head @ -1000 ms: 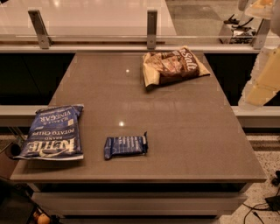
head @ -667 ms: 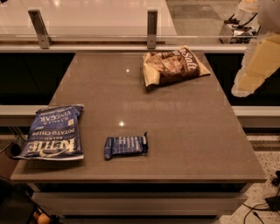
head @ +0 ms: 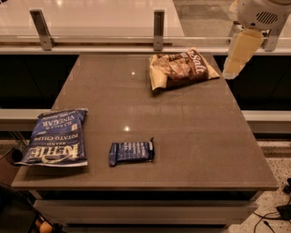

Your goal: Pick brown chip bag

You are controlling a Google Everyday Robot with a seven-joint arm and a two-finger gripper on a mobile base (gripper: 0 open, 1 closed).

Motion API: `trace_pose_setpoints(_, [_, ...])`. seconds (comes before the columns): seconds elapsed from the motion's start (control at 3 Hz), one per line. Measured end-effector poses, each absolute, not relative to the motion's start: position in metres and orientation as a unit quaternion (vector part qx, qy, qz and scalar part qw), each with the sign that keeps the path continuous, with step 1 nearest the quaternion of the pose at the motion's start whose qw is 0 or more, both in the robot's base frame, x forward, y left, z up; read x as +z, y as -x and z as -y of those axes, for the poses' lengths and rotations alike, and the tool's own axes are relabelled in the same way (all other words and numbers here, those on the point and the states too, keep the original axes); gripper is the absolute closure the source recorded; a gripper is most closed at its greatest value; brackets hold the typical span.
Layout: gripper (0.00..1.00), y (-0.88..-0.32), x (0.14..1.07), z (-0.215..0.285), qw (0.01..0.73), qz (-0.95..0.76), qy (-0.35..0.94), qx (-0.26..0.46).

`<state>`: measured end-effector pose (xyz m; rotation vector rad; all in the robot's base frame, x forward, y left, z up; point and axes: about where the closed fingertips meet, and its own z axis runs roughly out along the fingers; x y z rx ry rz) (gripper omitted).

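Observation:
The brown chip bag [head: 181, 68] lies flat at the far right of the brown table [head: 182, 136], dark brown and tan with white "Salt" lettering. My gripper [head: 233, 68] hangs from the white arm [head: 259, 13] at the upper right. It is just right of the bag, over the table's right edge, and above the surface. It is apart from the bag and holds nothing that I can see.
A blue Kettle potato chips bag [head: 57, 139] lies at the near left. A small dark blue bar packet [head: 131, 151] lies near the front middle. A railing with metal posts [head: 158, 29] runs behind the table's far edge. Cables [head: 277, 211] lie on the floor at the right.
My gripper has moved left and down along the table's right side, closer to the brown chip bag. The bags and the packet have not moved.

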<state>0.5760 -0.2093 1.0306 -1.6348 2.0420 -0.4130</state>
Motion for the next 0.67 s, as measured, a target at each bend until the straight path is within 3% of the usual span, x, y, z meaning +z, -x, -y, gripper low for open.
trace_pose_setpoints(0.67, [0.00, -0.667, 0.979, 0.216, 0.259, -0.755, 0.593, -0.099])
